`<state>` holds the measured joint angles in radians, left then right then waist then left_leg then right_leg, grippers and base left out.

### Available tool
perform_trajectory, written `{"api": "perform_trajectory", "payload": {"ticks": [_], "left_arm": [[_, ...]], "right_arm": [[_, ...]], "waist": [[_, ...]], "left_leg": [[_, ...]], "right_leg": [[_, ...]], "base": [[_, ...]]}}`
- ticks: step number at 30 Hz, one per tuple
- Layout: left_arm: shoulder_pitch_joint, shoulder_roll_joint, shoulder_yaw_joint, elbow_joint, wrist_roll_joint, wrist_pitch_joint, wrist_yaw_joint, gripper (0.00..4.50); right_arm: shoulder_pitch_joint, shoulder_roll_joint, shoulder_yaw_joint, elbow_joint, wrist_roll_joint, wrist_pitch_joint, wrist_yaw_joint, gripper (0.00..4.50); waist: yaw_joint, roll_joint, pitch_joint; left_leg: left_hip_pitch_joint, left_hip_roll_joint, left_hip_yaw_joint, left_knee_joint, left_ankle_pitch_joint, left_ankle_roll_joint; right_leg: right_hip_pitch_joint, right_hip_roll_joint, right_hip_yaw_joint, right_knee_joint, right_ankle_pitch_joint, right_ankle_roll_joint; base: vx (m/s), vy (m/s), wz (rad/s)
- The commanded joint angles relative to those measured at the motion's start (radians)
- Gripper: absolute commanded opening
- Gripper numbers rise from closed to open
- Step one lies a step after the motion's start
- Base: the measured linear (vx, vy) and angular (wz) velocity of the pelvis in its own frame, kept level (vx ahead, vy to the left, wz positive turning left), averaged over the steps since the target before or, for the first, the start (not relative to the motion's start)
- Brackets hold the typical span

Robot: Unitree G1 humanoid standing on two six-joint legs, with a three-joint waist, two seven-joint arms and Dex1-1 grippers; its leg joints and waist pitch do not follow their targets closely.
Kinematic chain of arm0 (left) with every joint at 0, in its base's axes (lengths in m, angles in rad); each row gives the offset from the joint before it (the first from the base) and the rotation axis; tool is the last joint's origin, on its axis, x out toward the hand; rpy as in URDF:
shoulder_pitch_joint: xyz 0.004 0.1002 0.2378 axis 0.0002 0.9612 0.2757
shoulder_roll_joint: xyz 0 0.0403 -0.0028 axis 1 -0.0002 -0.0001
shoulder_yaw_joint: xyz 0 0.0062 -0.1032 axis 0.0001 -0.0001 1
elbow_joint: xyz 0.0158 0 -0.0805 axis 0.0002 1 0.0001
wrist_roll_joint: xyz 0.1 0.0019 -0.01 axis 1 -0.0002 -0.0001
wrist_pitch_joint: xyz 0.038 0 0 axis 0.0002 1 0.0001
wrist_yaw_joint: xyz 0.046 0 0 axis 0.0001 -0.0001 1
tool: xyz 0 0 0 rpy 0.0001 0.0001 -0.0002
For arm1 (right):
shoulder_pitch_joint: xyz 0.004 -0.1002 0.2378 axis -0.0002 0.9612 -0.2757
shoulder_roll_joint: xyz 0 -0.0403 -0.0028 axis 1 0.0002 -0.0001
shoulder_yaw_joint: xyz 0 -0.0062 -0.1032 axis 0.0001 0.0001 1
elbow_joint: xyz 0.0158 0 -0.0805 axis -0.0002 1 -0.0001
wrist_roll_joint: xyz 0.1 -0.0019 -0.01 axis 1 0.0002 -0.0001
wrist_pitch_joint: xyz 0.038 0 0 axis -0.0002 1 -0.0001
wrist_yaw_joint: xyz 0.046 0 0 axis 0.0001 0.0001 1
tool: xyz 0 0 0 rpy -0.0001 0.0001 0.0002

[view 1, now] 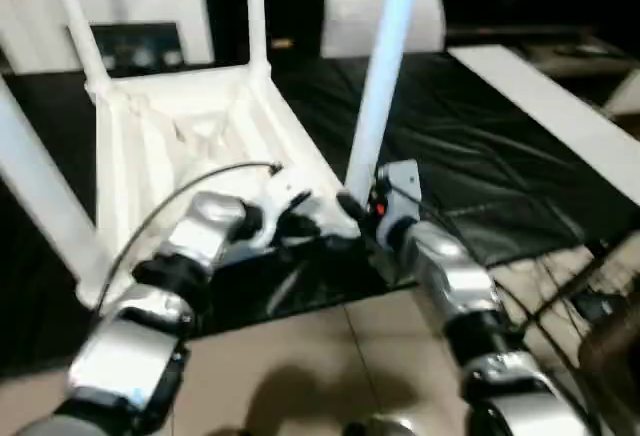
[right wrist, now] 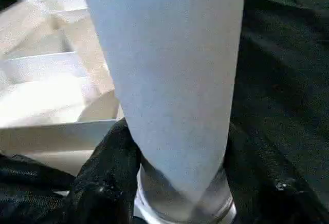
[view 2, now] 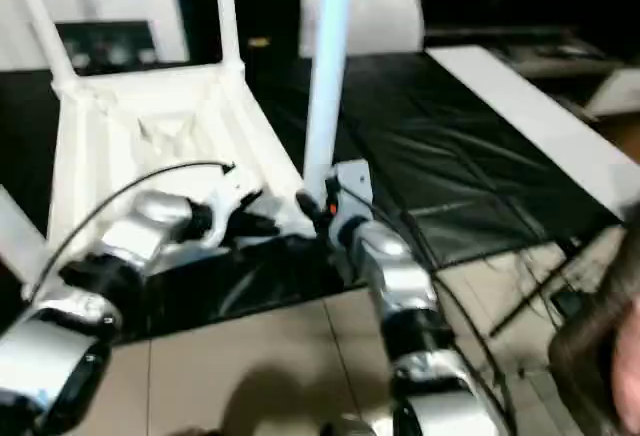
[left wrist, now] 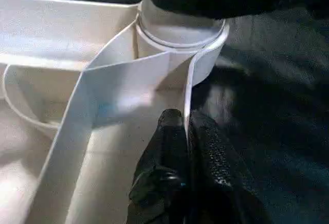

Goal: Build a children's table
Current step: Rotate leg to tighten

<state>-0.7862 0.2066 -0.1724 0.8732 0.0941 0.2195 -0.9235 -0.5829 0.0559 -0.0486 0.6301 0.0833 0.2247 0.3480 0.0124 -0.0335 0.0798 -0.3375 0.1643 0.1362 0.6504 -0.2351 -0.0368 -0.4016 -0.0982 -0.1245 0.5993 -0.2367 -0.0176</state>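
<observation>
Upside-down white plastic tabletop on a black sheet, ribbed underside up, lying toward the sheet's left half with one corner at the near edge. Near-right corner socket round and collared, with thin flat ribs running into it and a low rim wall along the side.

Long white tapered round leg upright in that socket, smooth and matte, widest at the bottom. Three more legs in the other corners: far-left leg, far-right leg, near-left leg, the last leaning out toward the sheet's left edge.

Right claw at the base of the upright leg, just above the socket, black fingers spread around the round shaft and pressed to both sides of it. Left claw just left of that, at the same corner, fingers drawn nearly together with the thin rim wall pinched between them. Textured black rubber on the fingers; silver forearms behind, a black cable arching over the left one.

Beyond the tabletop, a white pillow-like block at the sheet's far edge and a flat white plank-like strip along its right side. Beige tiled floor in front. No readable writing or labels.
</observation>
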Motion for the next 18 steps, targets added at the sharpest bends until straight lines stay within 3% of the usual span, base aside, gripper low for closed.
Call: {"api": "perform_trajectory", "payload": {"ticks": [1,2,3,4,5,6,7,8,9,13,16,18], "left_arm": [[-0.052,-0.095,-0.013,-0.051,-0.032,-0.039,0.066,0.0],[-0.051,-0.093,-0.015,-0.05,-0.031,-0.04,0.064,0.0],[-0.048,-0.086,-0.02,-0.05,-0.025,-0.047,0.056,0.0],[-0.043,-0.074,-0.026,-0.051,-0.019,-0.058,0.044,0.0],[-0.035,-0.055,-0.037,-0.055,-0.013,-0.071,0.015,0.0],[-0.031,-0.042,-0.042,-0.056,-0.009,-0.08,0.001,0.0],[-0.028,-0.035,-0.045,-0.057,-0.005,-0.084,-0.007,0.0],[-0.026,-0.027,-0.049,-0.056,0.0,-0.098,-0.016,0.0],[-0.024,-0.019,-0.05,-0.054,0.005,-0.11,-0.032,0.0],[-0.022,0.047,-0.077,-0.033,0.035,-0.178,-0.117,0.0],[-0.022,0.117,-0.119,-0.011,0.058,-0.313,-0.232,0.0],[-0.028,0.143,-0.138,0.005,0.077,-0.349,-0.251,0.0]], "right_arm": [[-0.011,0.157,0.112,0.012,0.051,0.033,0.081,2.69],[-0.011,0.156,0.112,0.011,0.05,0.033,0.08,2.78],[-0.008,0.152,0.112,0.007,0.045,0.029,0.077,2.88],[-0.001,0.139,0.117,-0.003,0.035,0.022,0.082,2.98],[0.012,0.113,0.13,-0.017,0.014,-0.002,0.092,3.07],[0.023,0.097,0.13,-0.03,0.013,-0.008,0.106,3.16],[0.029,0.088,0.129,-0.037,0.014,-0.011,0.113,3.16],[0.038,0.076,0.129,-0.048,0.015,-0.015,0.125,3.42],[0.048,0.061,0.129,-0.059,0.01,-0.023,0.14,3.42],[0.136,-0.054,0.136,-0.178,0.022,-0.045,0.275,3.71],[0.224,-0.167,0.131,-0.307,0.065,-0.047,0.399,3.95],[0.26,-0.21,0.134,-0.353,0.074,-0.044,0.439,4.21]], "waist": [[0.0,0.015,-0.075],[-0.01,0.022,-0.081],[-0.018,0.015,-0.078],[-0.018,0.006,-0.069],[-0.019,0.001,-0.066],[-0.014,0.001,-0.068],[-0.013,0.002,-0.067],[-0.01,0.004,-0.07],[-0.008,0.003,-0.071],[0.004,0.002,-0.078],[0.016,0.002,-0.08],[0.025,0.002,-0.083]], "left_leg": [[0.0,0.067,-0.028,-0.114,-0.195,-0.016],[0.011,0.084,-0.03,-0.126,-0.201,-0.022],[0.002,0.083,-0.026,-0.141,-0.174,-0.015],[0.0,0.072,-0.012,-0.144,-0.239,0.0],[0.007,0.063,-0.006,-0.141,-0.29,0.001],[0.023,0.048,0.001,-0.126,-0.323,0.003],[0.018,0.048,-0.001,-0.127,-0.309,0.008],[0.004,0.056,-0.003,-0.135,-0.257,0.017],[0.005,0.057,-0.001,-0.135,-0.249,0.018],[0.012,0.064,0.013,-0.134,-0.184,0.041],[0.02,0.066,0.029,-0.13,-0.191,0.048],[0.01,0.07,0.029,-0.131,-0.151,0.046]], "right_leg": [[0.064,-0.084,0.048,-0.121,-0.5,-0.04],[0.059,-0.065,0.049,-0.095,-0.31,-0.095],[0.065,-0.057,0.057,-0.066,-0.051,-0.183],[0.066,-0.06,0.063,-0.078,-0.115,-0.202],[0.06,-0.061,0.062,-0.091,-0.23,-0.186],[0.048,-0.073,0.065,-0.118,-0.405,-0.154],[0.049,-0.076,0.067,-0.122,-0.435,-0.143],[0.053,-0.074,0.069,-0.121,-0.42,-0.123],[0.051,-0.073,0.069,-0.121,-0.409,-0.121],[0.046,-0.066,0.078,-0.102,-0.249,-0.183],[0.038,-0.062,0.082,-0.103,-0.265,-0.199],[0.043,-0.063,0.085,-0.09,-0.21,-0.214]], "base": [[0.0,0.0,0.0],[0.0,0.0,0.0],[0.0,0.0,0.0],[0.0,0.0,0.0],[0.0,0.0,0.0],[0.0,0.0,0.0],[0.0,0.0,0.0],[0.0,0.0,0.0],[0.0,0.0,0.0],[0.0,0.0,0.0],[0.017,-0.015,0.05],[0.055,-0.042,0.14]]}}
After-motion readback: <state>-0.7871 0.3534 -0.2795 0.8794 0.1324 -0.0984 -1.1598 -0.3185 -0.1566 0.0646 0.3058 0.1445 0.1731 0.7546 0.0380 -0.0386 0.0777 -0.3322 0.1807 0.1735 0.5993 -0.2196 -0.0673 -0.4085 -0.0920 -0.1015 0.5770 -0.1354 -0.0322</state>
